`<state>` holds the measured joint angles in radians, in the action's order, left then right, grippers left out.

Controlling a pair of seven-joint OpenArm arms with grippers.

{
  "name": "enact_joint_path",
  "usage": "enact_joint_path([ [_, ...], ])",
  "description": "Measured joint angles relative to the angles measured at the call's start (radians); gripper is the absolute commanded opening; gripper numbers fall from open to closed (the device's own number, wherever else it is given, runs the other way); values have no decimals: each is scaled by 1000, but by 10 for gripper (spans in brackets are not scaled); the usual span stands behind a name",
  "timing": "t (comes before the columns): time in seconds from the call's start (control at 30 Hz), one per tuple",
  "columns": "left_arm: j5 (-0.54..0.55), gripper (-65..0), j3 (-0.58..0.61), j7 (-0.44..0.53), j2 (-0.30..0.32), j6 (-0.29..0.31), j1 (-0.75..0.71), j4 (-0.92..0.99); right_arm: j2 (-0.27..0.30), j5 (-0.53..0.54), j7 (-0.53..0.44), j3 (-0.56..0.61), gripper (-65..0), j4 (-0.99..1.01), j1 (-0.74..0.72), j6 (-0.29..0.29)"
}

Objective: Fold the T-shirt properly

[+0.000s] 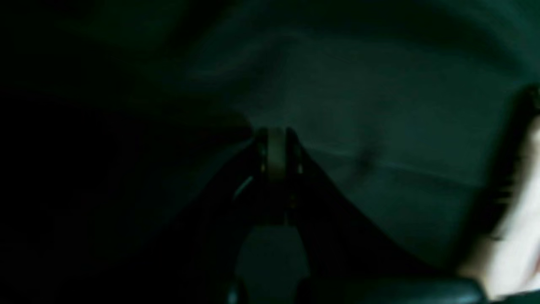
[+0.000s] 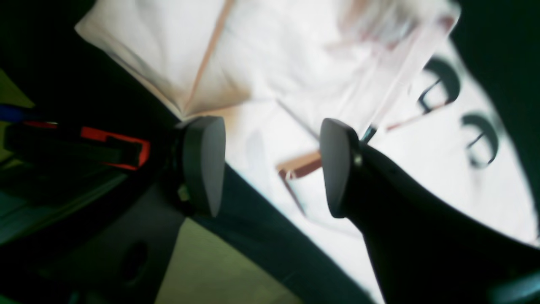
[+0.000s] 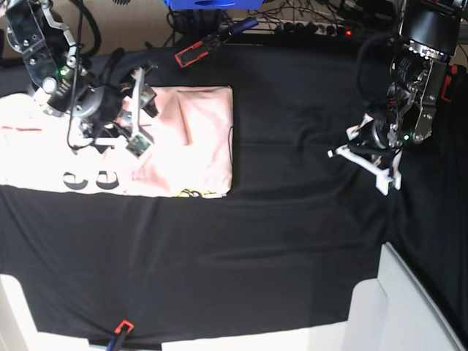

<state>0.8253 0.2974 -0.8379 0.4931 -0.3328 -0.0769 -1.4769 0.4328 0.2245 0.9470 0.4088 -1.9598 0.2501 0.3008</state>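
The pale pink T-shirt (image 3: pixel 190 139) lies on the black table cloth (image 3: pixel 292 219) at the left, running off the left edge. Black lettering (image 3: pixel 88 178) and a bit of yellow graphic (image 3: pixel 193 194) show along its near edge. My right gripper (image 3: pixel 139 117) hovers over the shirt's middle. In the right wrist view it (image 2: pixel 270 166) is open and empty above the shirt (image 2: pixel 287 63), with the black letters (image 2: pixel 460 109) to the right. My left gripper (image 3: pixel 363 152) is at the right, away from the shirt. In the dark left wrist view its fingers (image 1: pixel 276 145) stand together over black cloth (image 1: pixel 379 105).
A red and black clamp (image 3: pixel 191 52) sits on the back edge of the table and shows in the right wrist view (image 2: pixel 114 147). Another clamp (image 3: pixel 121 329) is on the front edge. A blue box (image 3: pixel 212 4) and cables lie behind. A white surface (image 3: pixel 409 307) is at the front right.
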Motion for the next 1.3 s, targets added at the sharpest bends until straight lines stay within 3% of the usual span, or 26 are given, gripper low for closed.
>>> enact_joint_path([
  [0.2,-114,-650,0,-4,-8,0,-35,0,6,5,84,155,-302,17,-144,-3],
  [0.3,-112,-650,-1,-3,-9,1,-42,0,3,1,93,219,-302,79,-206,-4],
  [0.5,-112,-650,-2,-1,-10,3,-48,0,-55,9,92,347,-300,228,-282,1],
  [0.63,-111,-650,-2,1,-11,3,-48,-3,-56,2,92,413,-300,307,-344,-1],
  [1.3,-111,-650,-2,1,-49,3,-48,-1,-68,4,83,427,-305,439,-441,-3],
])
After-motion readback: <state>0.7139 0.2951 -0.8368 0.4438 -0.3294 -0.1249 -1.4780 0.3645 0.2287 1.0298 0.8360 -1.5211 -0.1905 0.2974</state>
